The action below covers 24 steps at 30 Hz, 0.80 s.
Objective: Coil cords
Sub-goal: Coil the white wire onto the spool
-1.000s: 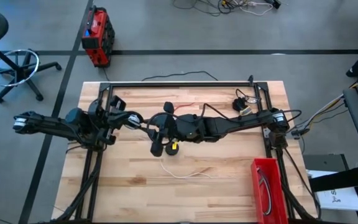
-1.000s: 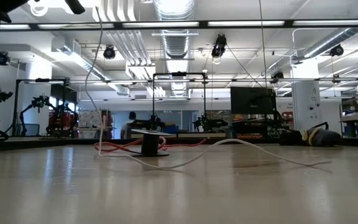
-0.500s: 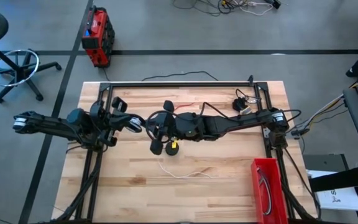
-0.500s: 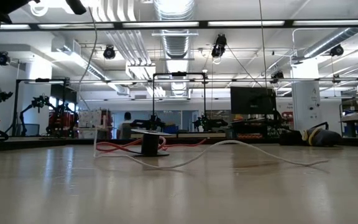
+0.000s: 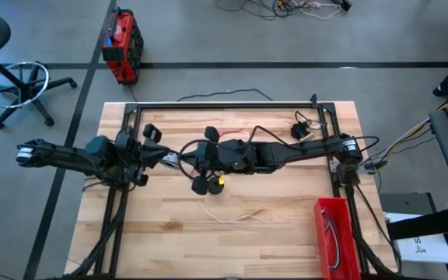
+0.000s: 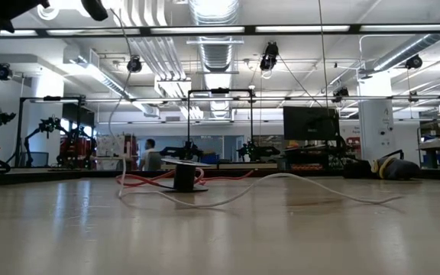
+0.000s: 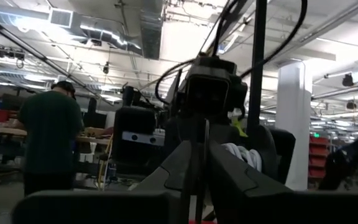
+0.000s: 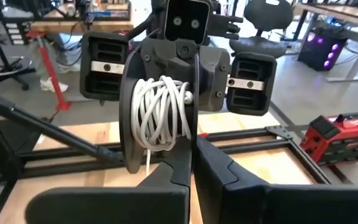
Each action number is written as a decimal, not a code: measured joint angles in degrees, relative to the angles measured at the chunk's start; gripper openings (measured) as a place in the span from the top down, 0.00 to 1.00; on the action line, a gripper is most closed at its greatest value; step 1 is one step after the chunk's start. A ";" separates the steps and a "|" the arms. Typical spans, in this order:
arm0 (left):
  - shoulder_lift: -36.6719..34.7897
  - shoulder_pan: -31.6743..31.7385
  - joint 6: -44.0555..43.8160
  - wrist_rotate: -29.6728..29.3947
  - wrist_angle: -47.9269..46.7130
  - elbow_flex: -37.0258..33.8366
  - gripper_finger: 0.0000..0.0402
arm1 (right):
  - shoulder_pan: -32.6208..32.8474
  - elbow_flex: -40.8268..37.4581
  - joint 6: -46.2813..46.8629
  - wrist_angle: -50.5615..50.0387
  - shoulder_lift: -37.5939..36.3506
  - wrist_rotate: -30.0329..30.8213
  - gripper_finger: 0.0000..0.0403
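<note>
Above the table's middle, my left gripper and my right gripper meet tip to tip, both shut. The white cord is wound into a small coil on a black spool between my grippers. From the coil a strand hangs to the table, where the rest of the white cord lies in loose waves. The red cord lies on the wood under my right arm. The black cord lies bunched at the far right. My left gripper carries the white cord's coil wound in several turns on a black spool, its two fingers shut beside it. The fingers lie level, pointing toward the table's right. The coil is lifted clear; one strand hangs slack from it. My right gripper has its shut fingertips level just below the coil, coming from the table's right. Whether they touch or pinch the cord, I cannot tell.
A small dark upright object stands on the table below the grippers. A red bin holding a coiled cord sits at the near right. A dark metal frame borders the far edge and sides. A person stands in the room beyond.
My left gripper has turned a little about its own axis and drifted slightly toward the near edge. The hanging white strand has swayed. The rest of the cord on the table has stayed where it was.
</note>
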 joint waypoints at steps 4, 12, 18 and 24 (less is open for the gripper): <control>0.09 0.00 0.08 2.08 -0.69 0.00 0.89 | -0.02 1.20 0.45 -2.88 -0.02 -1.22 1.00; -0.04 0.00 0.54 3.80 -4.58 0.00 0.91 | -1.18 2.95 3.53 -8.81 -0.09 -7.40 1.00; -0.13 0.00 2.09 3.86 -13.09 1.85 0.91 | -2.30 3.91 4.97 -13.92 -0.11 -10.95 1.00; 0.13 0.00 3.44 3.95 -23.88 5.72 0.91 | -3.17 4.74 5.03 -17.63 -0.11 -13.42 1.00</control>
